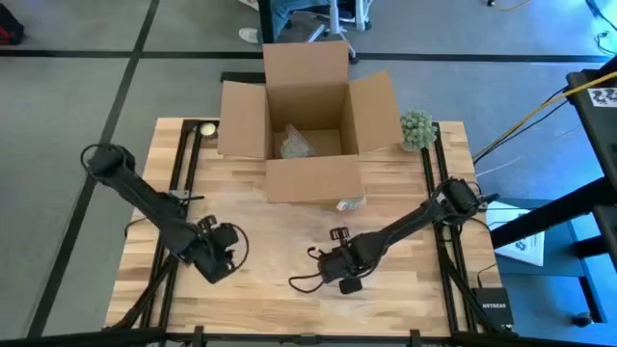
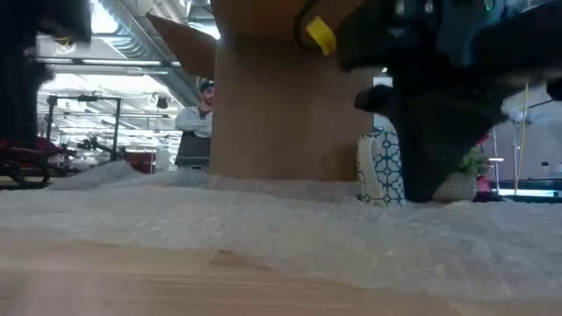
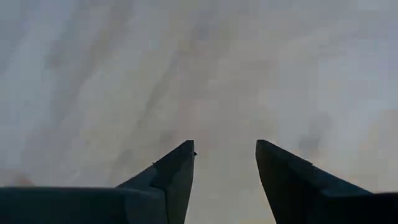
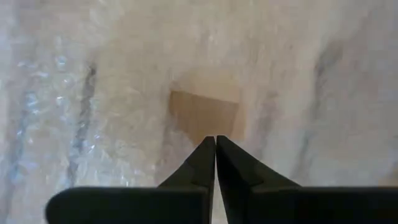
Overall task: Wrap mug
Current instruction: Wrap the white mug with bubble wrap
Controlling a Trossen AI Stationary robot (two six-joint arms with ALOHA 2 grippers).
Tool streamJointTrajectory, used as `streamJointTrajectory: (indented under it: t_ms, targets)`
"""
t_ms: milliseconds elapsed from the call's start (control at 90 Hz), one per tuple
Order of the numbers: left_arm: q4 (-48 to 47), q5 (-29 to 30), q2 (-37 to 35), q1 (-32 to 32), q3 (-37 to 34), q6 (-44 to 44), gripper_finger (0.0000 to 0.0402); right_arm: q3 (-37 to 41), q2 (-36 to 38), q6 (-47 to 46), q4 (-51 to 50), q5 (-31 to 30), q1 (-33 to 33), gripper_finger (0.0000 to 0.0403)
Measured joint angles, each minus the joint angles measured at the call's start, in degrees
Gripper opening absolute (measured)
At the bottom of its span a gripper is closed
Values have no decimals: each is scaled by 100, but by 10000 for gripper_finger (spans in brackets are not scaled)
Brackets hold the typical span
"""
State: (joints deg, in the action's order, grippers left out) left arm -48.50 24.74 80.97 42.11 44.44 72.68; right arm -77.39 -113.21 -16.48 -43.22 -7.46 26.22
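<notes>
The mug (image 2: 380, 168), white with a blue lattice pattern, stands upright on the table (image 1: 434, 289) just in front of the open cardboard box (image 1: 307, 116), near the box's front right corner; in the high view only a pale glint of it shows there, against the box's front wall. A sheet of bubble wrap (image 2: 263, 228) lies spread over the middle of the table, between the mug and the front edge, nearly invisible from above but plain in the low view. The right gripper (image 4: 215, 149) is down over this sheet, well short of the mug, its 2 fingers pressed together with no gap; whether they pinch a fold of the film cannot be told, since the tips meet just above the sheet where a bare patch of wood shows through. The left gripper (image 3: 224, 155) hovers close over the wrap towards the table's front left corner, its fingers set a moderate way apart and holding nothing. The move ahead likely turns on this: the mug lies beyond the right gripper, towards the box and a little to the right, so the right arm is clearly the nearer of the 2. The mug's long axis is vertical. A small green plant (image 1: 416, 128) sits at the back right corner.
</notes>
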Motion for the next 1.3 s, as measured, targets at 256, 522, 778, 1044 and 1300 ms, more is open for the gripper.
streamJointTrajectory:
  t_ms: [256, 522, 778, 1044, 1300]
  targets:
    - [1228, -340, 816, 265, -316, 699, 157, 29, 11, -312, -27, -109, -4, 0]
    - [1926, -1036, 1011, 401, 11, 293, 157, 15, 25, -347, -351, -83, -2, 0]
    - [2710, -1758, 966, 288, 442, -102, 157, -494, 52, -458, -1276, -102, 0, 0]
    - [5, -479, 551, 477, 1508, -80, 157, -803, 66, -728, -1063, -118, 68, 1]
    - [-761, 24, 478, 355, 1014, 691, 157, -343, 66, -910, 423, -109, 92, 1]
